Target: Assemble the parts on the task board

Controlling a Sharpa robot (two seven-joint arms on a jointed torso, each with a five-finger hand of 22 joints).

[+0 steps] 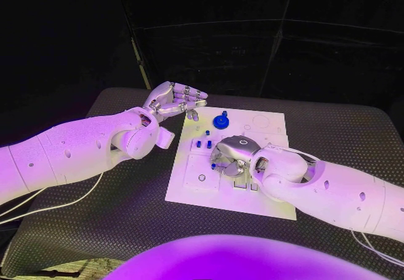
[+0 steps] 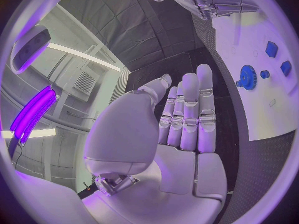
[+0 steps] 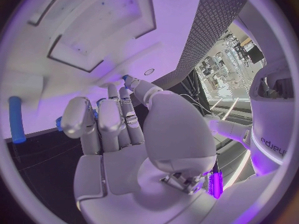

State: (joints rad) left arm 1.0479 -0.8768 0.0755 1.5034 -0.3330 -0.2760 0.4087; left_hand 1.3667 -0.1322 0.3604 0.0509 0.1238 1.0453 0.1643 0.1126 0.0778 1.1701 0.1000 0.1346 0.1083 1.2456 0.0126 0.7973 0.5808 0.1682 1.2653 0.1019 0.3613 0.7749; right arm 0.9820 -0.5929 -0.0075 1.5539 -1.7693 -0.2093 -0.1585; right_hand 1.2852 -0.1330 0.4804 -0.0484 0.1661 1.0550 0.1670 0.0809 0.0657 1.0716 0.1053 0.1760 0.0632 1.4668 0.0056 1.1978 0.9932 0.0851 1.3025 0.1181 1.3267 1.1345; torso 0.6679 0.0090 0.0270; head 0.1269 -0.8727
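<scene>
you've got a white task board (image 1: 268, 125) | blue gear (image 1: 220, 121) | small blue parts (image 1: 203, 143) | black textured table (image 1: 118, 204) | silver hands

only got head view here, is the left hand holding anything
Observer: No. The left wrist view shows the left hand with its palm bare and fingers straight.
Operator: right hand got a part?
Observer: The right wrist view shows the right hand with a blue part peeking out by its curled fingertips. I cannot tell whether it is gripped.
Operator: anything else near those fingers
Observer: A slim blue peg sits off to one side, untouched, by the task board.
</scene>
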